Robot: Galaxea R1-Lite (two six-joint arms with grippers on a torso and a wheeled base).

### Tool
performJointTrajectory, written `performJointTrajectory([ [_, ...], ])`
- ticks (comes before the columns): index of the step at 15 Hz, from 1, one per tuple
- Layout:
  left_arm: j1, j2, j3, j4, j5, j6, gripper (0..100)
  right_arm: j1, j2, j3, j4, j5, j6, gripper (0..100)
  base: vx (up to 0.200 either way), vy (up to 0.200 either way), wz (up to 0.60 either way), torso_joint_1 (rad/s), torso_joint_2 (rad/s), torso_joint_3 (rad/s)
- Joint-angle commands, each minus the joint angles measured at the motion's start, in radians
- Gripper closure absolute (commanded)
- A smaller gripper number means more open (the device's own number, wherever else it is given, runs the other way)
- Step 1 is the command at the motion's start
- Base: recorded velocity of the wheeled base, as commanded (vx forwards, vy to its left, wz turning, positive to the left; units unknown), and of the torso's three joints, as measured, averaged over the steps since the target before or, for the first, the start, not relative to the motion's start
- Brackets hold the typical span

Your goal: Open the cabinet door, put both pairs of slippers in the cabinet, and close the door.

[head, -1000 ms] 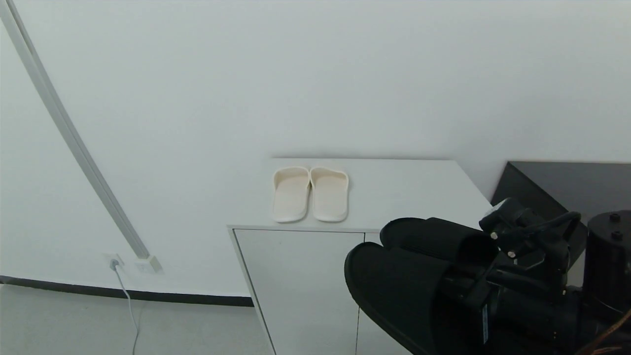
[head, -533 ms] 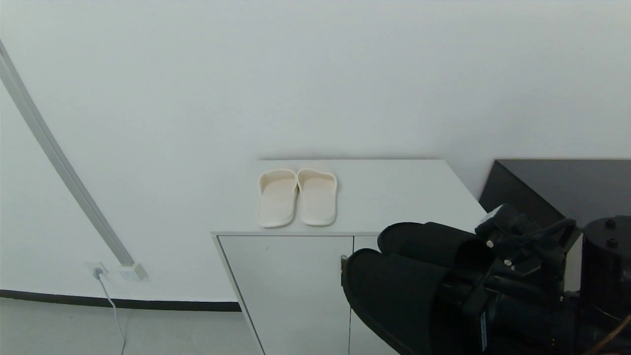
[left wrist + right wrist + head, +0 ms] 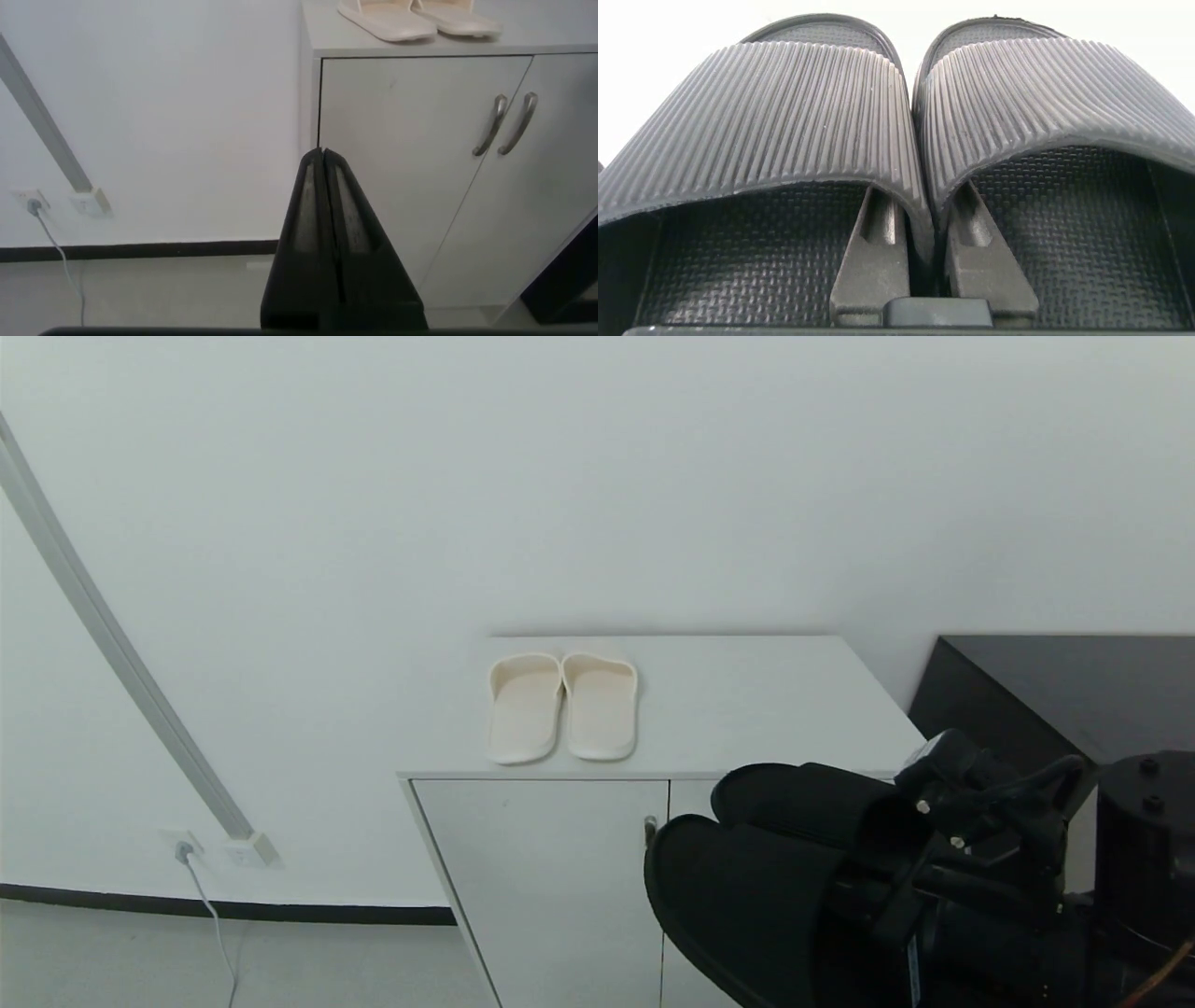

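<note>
A cream pair of slippers lies side by side on top of the white cabinet. Both cabinet doors are closed, their two metal handles next to each other at the middle seam. My right gripper is shut on the black pair of slippers, one finger inside each slipper and the inner walls pinched together. It holds the pair in front of the right door, below the cabinet top. My left gripper is shut and empty, out in front of the left door's outer edge.
A black piece of furniture stands right of the cabinet. On the wall to the left run a slanting grey conduit and a socket with a cable hanging to the floor. Bare floor lies left of the cabinet.
The head camera has moved, so the cabinet now sits further left and a little lower in the picture. The black slippers in my right gripper have sunk slightly.
</note>
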Motion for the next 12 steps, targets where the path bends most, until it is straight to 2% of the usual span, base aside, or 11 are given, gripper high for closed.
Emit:
performJointTrajectory([
  [1, 0.000, 0.000, 0.000, 0.001, 0.000, 0.001, 100, 0.005, 0.003, 0.002, 0.000, 0.000, 0.000, 100, 0.000, 0.000, 0.00, -0.168, 0.39, 0.222],
  [7, 0.000, 0.000, 0.000, 0.002, -0.002, 0.001, 100, 0.003, 0.005, 0.002, 0.000, 0.000, 0.002, 100, 0.000, 0.000, 0.00, -0.207, 0.51, 0.301],
  [8, 0.000, 0.000, -0.001, 0.002, -0.005, 0.001, 0, 0.003, 0.005, 0.004, 0.000, 0.000, 0.000, 100, 0.000, 0.000, 0.00, -0.198, 0.52, 0.305],
  [12, 0.000, 0.000, 0.000, 0.002, -0.003, 0.001, 0, 0.003, 0.028, 0.012, -0.002, 0.001, 0.002, 100, 0.000, 0.000, 0.00, -0.194, 0.51, 0.312],
])
